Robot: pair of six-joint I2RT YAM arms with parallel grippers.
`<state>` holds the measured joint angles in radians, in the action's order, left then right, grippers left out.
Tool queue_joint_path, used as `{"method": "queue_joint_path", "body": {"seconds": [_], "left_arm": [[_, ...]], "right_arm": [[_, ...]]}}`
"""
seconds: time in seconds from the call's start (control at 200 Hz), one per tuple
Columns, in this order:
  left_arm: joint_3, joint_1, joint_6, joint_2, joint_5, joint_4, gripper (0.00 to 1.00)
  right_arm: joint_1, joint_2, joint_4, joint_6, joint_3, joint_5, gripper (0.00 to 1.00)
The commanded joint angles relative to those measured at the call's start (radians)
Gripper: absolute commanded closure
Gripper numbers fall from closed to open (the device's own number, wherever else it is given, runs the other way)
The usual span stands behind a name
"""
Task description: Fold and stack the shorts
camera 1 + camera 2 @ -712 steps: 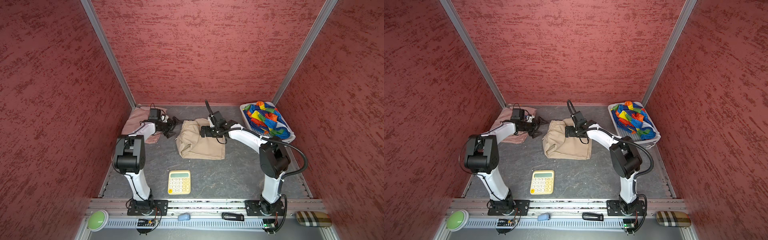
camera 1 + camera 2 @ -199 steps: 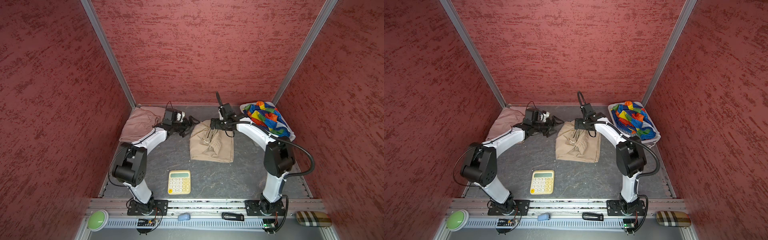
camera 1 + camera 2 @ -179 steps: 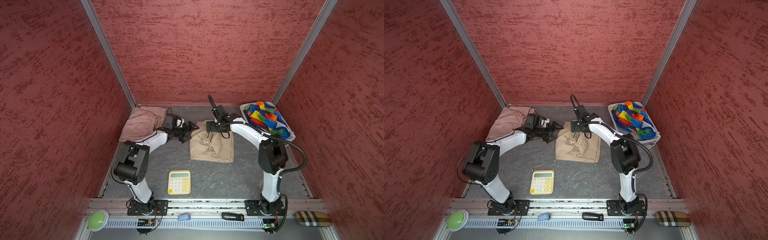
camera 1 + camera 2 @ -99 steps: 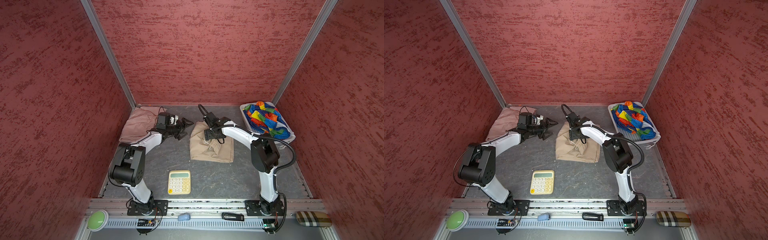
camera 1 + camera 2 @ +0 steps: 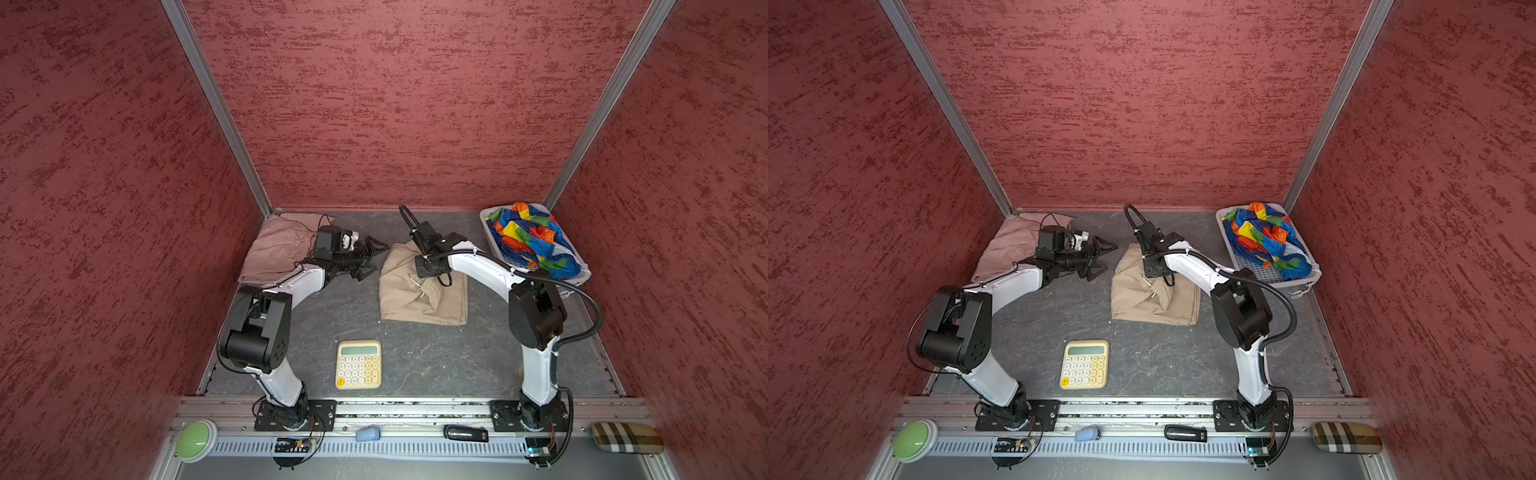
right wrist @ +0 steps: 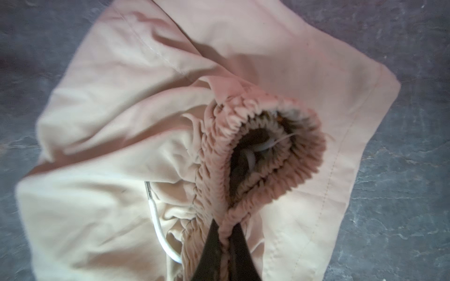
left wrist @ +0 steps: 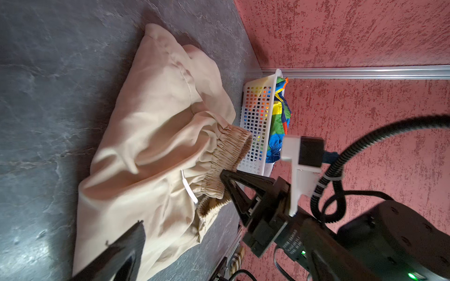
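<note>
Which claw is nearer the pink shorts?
Left. The left gripper hangs open between the pink shorts and beige shorts; the right gripper, shut on the beige shorts, is farther off.

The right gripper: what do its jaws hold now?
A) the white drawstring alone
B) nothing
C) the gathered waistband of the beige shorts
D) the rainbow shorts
C: in the right wrist view the right gripper has its jaws shut on the gathered waistband of the beige shorts.
</note>
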<state>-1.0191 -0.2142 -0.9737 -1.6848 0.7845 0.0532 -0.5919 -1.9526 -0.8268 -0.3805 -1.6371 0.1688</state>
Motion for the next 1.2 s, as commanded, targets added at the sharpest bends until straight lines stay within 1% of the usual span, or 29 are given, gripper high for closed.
{"method": "queue_joint_path", "body": {"seconds": [0.0,0.11,0.21,0.326,0.361,0.401,0.456,0.531,0.556,0.606,0.661,0.686,0.756,0.796,0.852,0.892,1.027,1.137,1.172,1.197], "left_arm": [[-0.034,-0.019,-0.003,0.0,0.003,0.005,0.01],[-0.071,-0.053,-0.022,-0.035,-0.004,0.022,0.01],[-0.114,-0.096,-0.039,-0.083,-0.011,0.041,0.01],[-0.144,-0.144,-0.054,-0.14,-0.027,0.065,0.01],[-0.151,-0.158,-0.06,-0.161,-0.027,0.075,0.01],[-0.157,-0.176,-0.063,-0.185,-0.032,0.083,0.0],[-0.165,-0.202,-0.074,-0.221,-0.035,0.101,0.01],[-0.165,-0.237,-0.099,-0.263,-0.025,0.152,0.01],[-0.159,-0.247,-0.112,-0.271,-0.029,0.169,0.01],[-0.144,-0.267,-0.138,-0.28,-0.037,0.211,0.01],[-0.132,-0.286,-0.16,-0.288,-0.04,0.24,0.0],[-0.124,-0.292,-0.171,-0.291,-0.041,0.255,0.01],[-0.102,-0.305,-0.188,-0.294,-0.054,0.281,0.01],[-0.092,-0.31,-0.191,-0.298,-0.055,0.288,0.01],[-0.078,-0.315,-0.195,-0.302,-0.055,0.298,0.01],[-0.062,-0.316,-0.199,-0.302,-0.058,0.307,0.01],[0.017,-0.314,-0.218,-0.285,-0.078,0.355,0.01],[0.065,-0.315,-0.223,-0.281,-0.086,0.377,0.0],[0.08,-0.316,-0.232,-0.282,-0.088,0.395,0.01],[0.091,-0.317,-0.239,-0.284,-0.091,0.41,0.0]], "right_arm": [[0.034,0.163,0.051,0.003,0.035,-0.071,1.0],[0.088,0.239,0.107,0.018,0.163,-0.122,1.0],[0.16,0.286,0.221,0.015,0.332,-0.192,1.0],[0.237,0.284,0.356,0.014,0.482,-0.261,1.0],[0.248,0.267,0.395,0.02,0.514,-0.28,0.94],[0.255,0.24,0.421,0.022,0.536,-0.304,0.91],[0.256,0.206,0.432,0.018,0.548,-0.294,0.85],[0.257,0.196,0.422,-0.001,0.555,-0.249,0.84],[0.257,0.205,0.415,-0.004,0.553,-0.238,0.79],[0.257,0.23,0.389,-0.011,0.546,-0.209,0.65],[0.257,0.26,0.334,-0.014,0.524,-0.154,0.6],[0.258,0.273,0.308,-0.013,0.512,-0.129,0.56],[0.257,0.31,0.254,-0.012,0.493,-0.08,0.36],[0.258,0.321,0.238,-0.019,0.489,-0.085,0.25],[0.255,0.332,0.242,-0.036,0.497,-0.133,0.1],[0.252,0.338,0.256,-0.053,0.513,-0.153,0.02],[0.242,0.313,0.284,-0.081,0.563,-0.163,0.01],[0.212,0.276,0.312,-0.098,0.579,-0.186,0.01],[0.201,0.261,0.322,-0.102,0.579,-0.199,0.02],[0.193,0.252,0.326,-0.104,0.579,-0.208,0.05]]}}
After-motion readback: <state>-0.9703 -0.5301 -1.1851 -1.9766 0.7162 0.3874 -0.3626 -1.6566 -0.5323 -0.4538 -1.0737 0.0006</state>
